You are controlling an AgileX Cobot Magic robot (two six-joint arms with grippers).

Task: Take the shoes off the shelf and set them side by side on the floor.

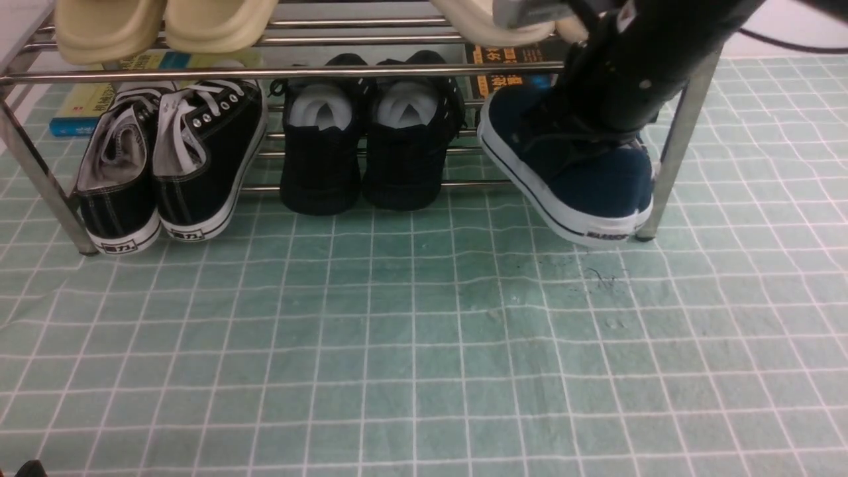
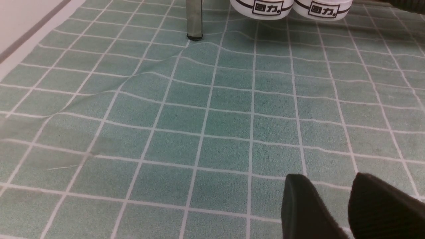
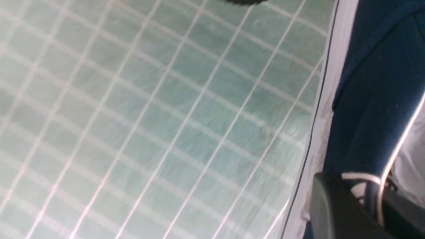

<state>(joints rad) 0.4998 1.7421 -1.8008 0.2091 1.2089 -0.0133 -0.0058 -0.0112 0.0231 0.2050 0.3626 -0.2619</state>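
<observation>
A navy-blue shoe [image 1: 596, 179] with a white sole hangs tilted at the right end of the chrome shelf [image 1: 397, 71], coming off its lower tier, its heel out over the green gridded floor [image 1: 424, 344]. My right arm [image 1: 636, 73] reaches down into its opening and hides any second navy shoe. In the right wrist view my right gripper [image 3: 368, 199] is shut on the shoe's [image 3: 372, 99] white-edged opening wall, one finger [image 3: 332, 205] outside it. My left gripper [image 2: 330, 181] hovers open over bare floor [image 2: 199, 116], holding nothing.
Black lace-up sneakers [image 1: 172, 159] and all-black shoes [image 1: 364, 139] fill the rest of the lower tier. Beige slippers [image 1: 165, 23] lie on the top tier and books [image 1: 79, 106] behind. The shelf's right leg [image 1: 669, 165] stands right beside the navy shoe. The left leg [image 2: 194, 20] rises beside a floor wrinkle.
</observation>
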